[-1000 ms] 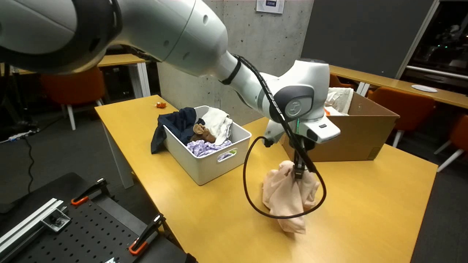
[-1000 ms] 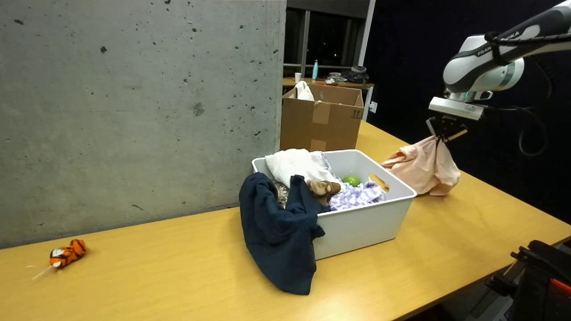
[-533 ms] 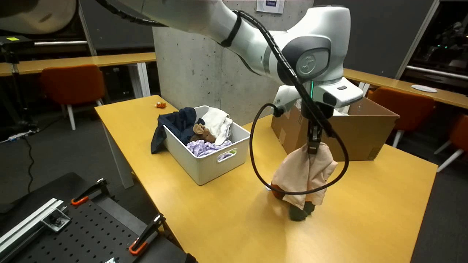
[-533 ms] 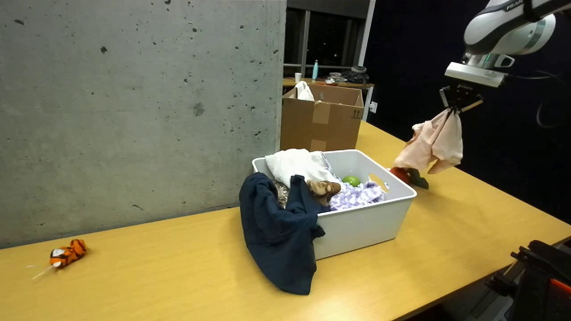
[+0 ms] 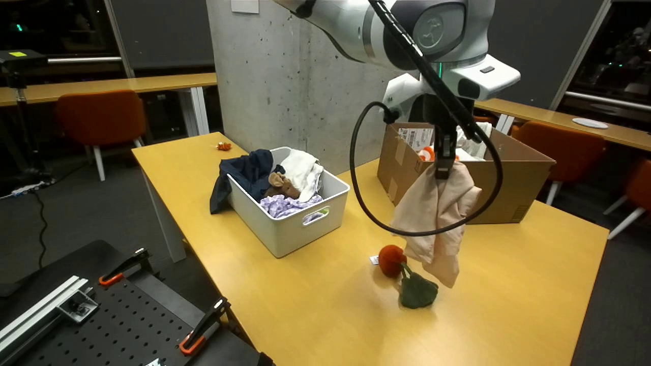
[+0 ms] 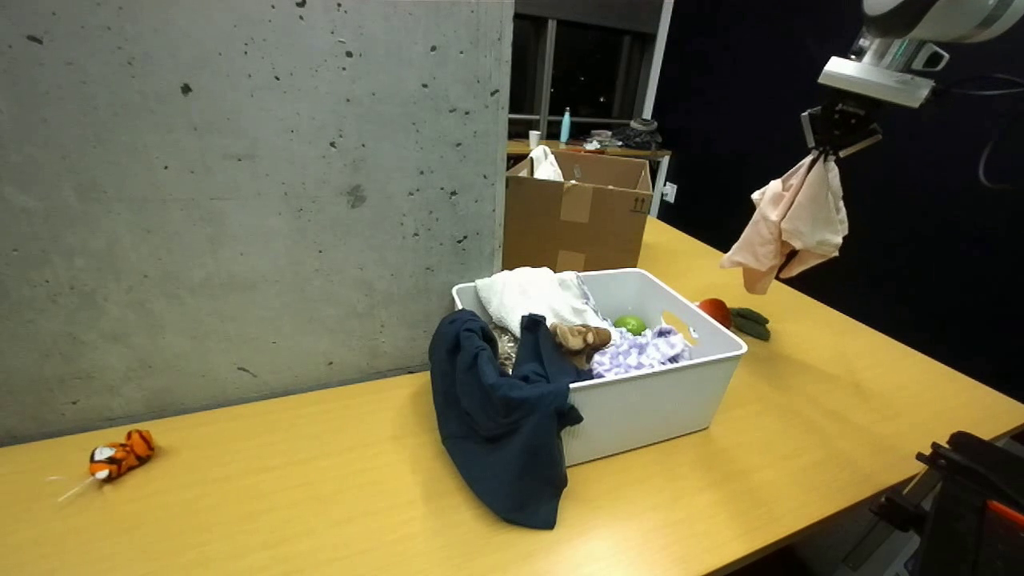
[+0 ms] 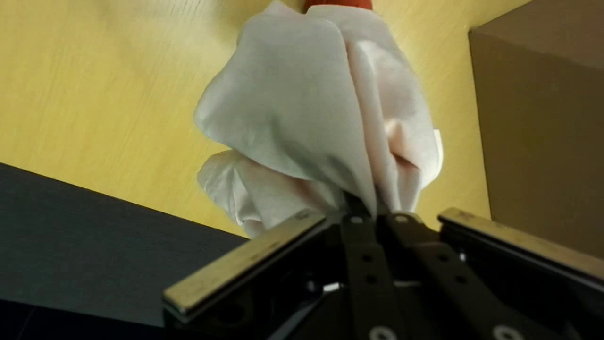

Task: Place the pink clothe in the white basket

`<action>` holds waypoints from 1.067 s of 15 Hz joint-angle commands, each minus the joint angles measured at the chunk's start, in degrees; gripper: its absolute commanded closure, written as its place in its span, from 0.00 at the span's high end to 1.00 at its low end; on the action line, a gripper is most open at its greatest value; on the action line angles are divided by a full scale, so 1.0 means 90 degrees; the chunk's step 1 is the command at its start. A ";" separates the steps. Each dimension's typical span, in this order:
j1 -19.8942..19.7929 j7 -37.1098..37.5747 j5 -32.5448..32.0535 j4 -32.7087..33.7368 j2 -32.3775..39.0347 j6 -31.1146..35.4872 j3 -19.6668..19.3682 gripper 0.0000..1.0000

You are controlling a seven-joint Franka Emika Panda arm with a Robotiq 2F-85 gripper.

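The hand (image 5: 444, 174) is pinched tight on the pink cloth (image 5: 428, 209), which hangs under it. Below the hand, a red and green toy (image 5: 398, 267) lies on the tabletop (image 5: 315, 305). The white basket (image 6: 648, 414) is left of the hand in both exterior views, with a white cloth (image 6: 536, 298) and a purple cloth (image 6: 638, 352) inside and a blue cloth (image 6: 504, 428) over its edge. In an exterior view, a brown box (image 5: 508, 193) stands behind the hand, a black cable (image 5: 419, 234) in front.

Pitted concrete wall (image 6: 256, 200) behind a yellow wood-grain surface (image 6: 280, 480); orange chairs (image 5: 101, 117) on dark grey floor (image 5: 112, 218); dark window (image 6: 590, 72) beyond.
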 commanded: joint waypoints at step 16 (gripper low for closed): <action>0.1394 -0.0903 -0.0186 -0.0441 -0.0881 -0.0404 0.1082 0.01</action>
